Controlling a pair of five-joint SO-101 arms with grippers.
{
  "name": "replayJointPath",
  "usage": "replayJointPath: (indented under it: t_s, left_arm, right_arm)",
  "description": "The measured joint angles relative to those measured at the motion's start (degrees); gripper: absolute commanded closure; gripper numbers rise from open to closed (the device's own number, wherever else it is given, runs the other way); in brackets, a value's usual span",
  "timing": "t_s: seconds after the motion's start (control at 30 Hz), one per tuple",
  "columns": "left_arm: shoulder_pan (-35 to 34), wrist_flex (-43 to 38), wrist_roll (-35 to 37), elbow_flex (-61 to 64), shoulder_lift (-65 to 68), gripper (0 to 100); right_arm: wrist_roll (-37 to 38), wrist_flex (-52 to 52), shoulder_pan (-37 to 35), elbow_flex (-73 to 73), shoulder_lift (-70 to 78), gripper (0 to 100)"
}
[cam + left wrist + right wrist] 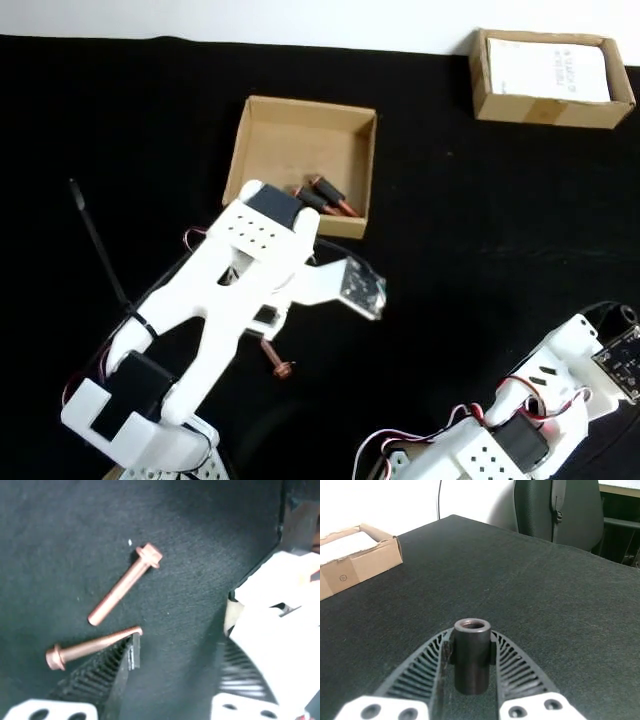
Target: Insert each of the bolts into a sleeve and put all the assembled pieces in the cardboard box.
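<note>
Overhead, 2 close wrists; left shares bolt (275, 358).

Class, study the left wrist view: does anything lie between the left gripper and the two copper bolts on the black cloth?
Nothing visible does. The left gripper is open over bare cloth. The nearer bolt lies right beside it, and the farther bolt lies just beyond.

Box (290, 140) mid counter (480, 230), two assembled pieces (325, 197) in its near-right corner. Two bolts (125, 584) on counter before it, near each other. Sleeve (472, 655) upright between right fingers (420, 675).
</note>
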Motion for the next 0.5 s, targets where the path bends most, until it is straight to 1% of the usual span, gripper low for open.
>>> replayJointPath:
  t_s: [0.1,0.17,0.3,0.5]
  left_arm:
    - [1.67,0.0,-4.48,0.09,0.0,66]
    - [2.99,0.0,-5.8,0.09,0.0,67]
    - [6.15,-1.85,-6.15,0.0,1.32,67]
    - [8.88,-3.52,-6.15,-1.32,9.32,68]
  right_arm:
    - [0.0,0.0,0.0,0.0,0.0,99.1]
    - [0.0,0.0,0.0,0.0,0.0,99.1]
    - [0.0,0.0,0.0,0.0,0.0,99.1]
    - [0.0,0.0,0.0,0.0,0.0,99.1]
